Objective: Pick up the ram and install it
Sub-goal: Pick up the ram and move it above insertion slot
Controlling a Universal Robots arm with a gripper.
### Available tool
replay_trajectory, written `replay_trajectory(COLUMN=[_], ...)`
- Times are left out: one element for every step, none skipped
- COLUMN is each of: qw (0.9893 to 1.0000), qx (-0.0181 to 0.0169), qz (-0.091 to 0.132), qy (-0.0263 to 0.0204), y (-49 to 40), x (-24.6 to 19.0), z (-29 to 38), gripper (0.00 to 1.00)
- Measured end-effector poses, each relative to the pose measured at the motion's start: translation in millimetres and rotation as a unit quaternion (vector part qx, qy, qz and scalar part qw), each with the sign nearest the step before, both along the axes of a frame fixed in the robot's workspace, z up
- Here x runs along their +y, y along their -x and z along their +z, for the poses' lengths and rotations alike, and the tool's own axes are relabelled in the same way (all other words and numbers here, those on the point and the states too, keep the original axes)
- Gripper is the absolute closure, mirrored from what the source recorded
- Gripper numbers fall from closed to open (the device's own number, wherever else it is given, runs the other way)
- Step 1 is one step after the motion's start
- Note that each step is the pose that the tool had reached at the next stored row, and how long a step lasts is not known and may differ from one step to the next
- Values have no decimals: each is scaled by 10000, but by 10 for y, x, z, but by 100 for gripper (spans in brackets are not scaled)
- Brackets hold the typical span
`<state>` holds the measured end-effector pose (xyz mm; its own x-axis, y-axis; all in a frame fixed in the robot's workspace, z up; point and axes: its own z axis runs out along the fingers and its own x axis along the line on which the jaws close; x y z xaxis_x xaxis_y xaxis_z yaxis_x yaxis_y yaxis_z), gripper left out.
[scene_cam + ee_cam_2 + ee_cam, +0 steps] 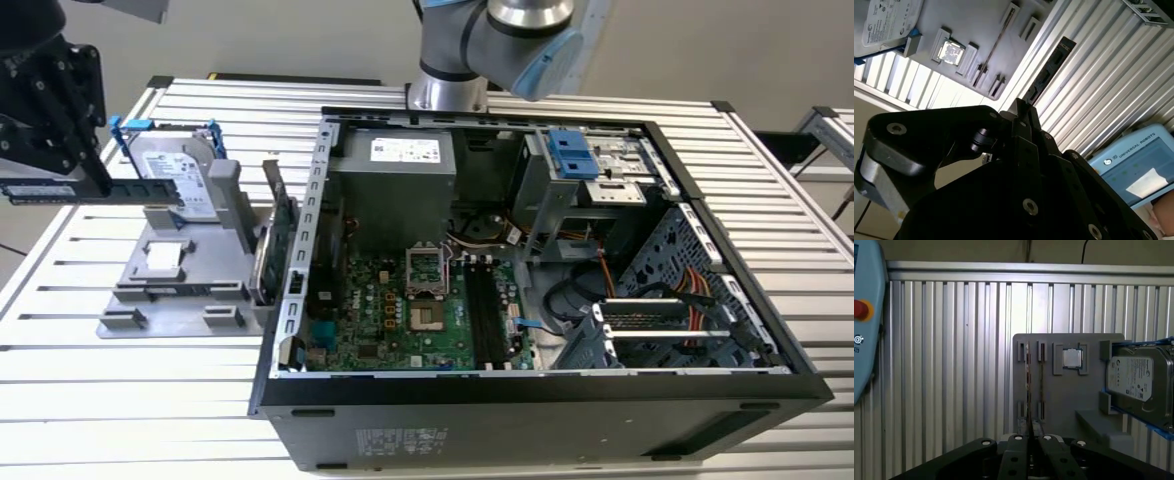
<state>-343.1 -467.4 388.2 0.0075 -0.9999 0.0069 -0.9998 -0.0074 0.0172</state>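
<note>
At the exterior view's left edge, above the slatted worktop (134,400), the tool (83,182) is gripping the ram (140,188), its fingers closed on the stick. The ram is lying level and clear of every surface, and its free ends are projecting from the fingers toward the exterior view's left and right. In the second wrist view the tool (1021,107) is pinching the middle of the ram (1049,70), which is running straight out from the fingertips. In the first wrist view the ram (1028,390) is showing edge-on as a thin line rising from the tool (1030,435). Beyond it, a grey fixture tray (174,290) is sitting on the worktop, carrying a silver hard drive (180,175) in a blue bracket. Further toward the exterior view's right, the open computer case (534,400) is lying with its motherboard (400,310) exposed, well apart from the ram.
</note>
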Motion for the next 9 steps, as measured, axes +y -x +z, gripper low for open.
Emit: replay_trajectory(qw=[10000,10000,10000,10000,10000,10000,10000,10000,10000], qx=[0,0,0,0,0,0,1,1,1], qz=[0,0,0,0,0,0,0,0,0], qy=[0,0,0,0,0,0,0,0,0], y=[-16,-30,-45,-61,-77,-97,-122,-149,-173], x=[0,1,1,1,1,1,0,1,0], z=[0,0,0,0,0,0,0,0,0], gripper=[100,100,100,100,100,100,100,100,100])
